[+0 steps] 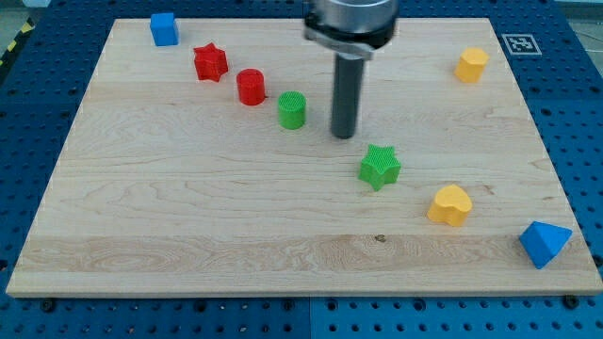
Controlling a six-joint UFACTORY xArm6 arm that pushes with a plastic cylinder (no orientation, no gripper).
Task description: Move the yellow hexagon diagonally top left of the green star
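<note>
The yellow hexagon (pixel 471 65) sits near the board's top right corner. The green star (pixel 380 167) lies right of the board's middle. My tip (pixel 343 136) rests on the board just up and to the left of the green star, with a small gap, and right of the green cylinder (pixel 292 110). The tip is far to the left of the yellow hexagon and touches no block.
A blue cube (pixel 164 29) is at the top left. A red star (pixel 210 63) and red cylinder (pixel 251 87) line up diagonally toward the green cylinder. A yellow heart (pixel 450 205) and a blue triangle (pixel 544 243) lie at the lower right. The wooden board (pixel 188 226) rests on a blue pegboard.
</note>
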